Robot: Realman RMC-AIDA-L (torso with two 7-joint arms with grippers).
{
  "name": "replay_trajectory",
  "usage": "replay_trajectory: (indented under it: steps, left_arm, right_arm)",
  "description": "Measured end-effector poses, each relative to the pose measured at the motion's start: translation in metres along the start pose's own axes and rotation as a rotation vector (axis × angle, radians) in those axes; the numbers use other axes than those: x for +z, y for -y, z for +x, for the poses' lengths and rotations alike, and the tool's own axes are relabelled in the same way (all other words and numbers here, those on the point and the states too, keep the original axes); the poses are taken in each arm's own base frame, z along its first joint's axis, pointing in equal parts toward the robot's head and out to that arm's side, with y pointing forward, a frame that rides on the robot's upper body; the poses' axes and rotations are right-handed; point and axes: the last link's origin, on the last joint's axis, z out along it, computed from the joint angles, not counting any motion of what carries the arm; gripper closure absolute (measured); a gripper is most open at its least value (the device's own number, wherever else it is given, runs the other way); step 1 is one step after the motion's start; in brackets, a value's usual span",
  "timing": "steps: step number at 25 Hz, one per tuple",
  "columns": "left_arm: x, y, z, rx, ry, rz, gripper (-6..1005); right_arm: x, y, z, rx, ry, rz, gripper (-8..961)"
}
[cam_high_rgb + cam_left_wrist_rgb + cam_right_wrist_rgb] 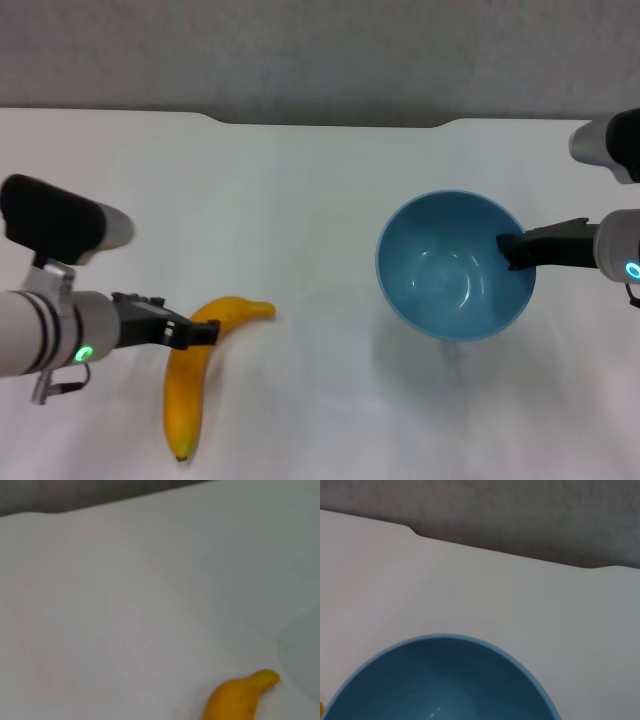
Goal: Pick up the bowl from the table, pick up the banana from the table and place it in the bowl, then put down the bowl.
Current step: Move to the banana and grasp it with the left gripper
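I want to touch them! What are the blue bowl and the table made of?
The bowl looks like glazed ceramic or hard plastic: its blue inside is smooth and glossy, with small bright glints. I cannot tell which. The table looks like a plain white board with a matte finish, since it shows no glare or grain. The right gripper is at the bowl's rim.

One bowl point(455, 265), one banana point(192, 375)
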Motion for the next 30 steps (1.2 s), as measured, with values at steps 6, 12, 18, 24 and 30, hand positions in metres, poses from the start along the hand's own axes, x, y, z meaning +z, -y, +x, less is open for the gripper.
replay_trajectory:
  steps: [6,12,18,24,30]
  left_arm:
    - [0.014,-0.01,0.002,0.009,0.06,0.007,106]
    - [0.019,-0.006,0.0,-0.008,0.062,0.023,108]
    - [0.025,-0.001,-0.004,-0.02,0.067,0.039,109]
    - [0.032,0.001,-0.009,-0.02,0.105,0.045,108]
    - [0.032,0.003,-0.011,-0.044,0.096,0.052,109]
  right_arm:
    - [-0.001,0.002,0.001,0.001,0.005,0.005,919]
    - [0.0,0.001,0.0,-0.003,0.006,0.003,919]
    - [0.0,-0.002,0.001,-0.006,0.006,-0.001,920]
    - [0.001,-0.003,0.001,-0.01,0.007,-0.004,920]
    - [0.001,-0.004,0.001,-0.011,0.006,-0.005,920]
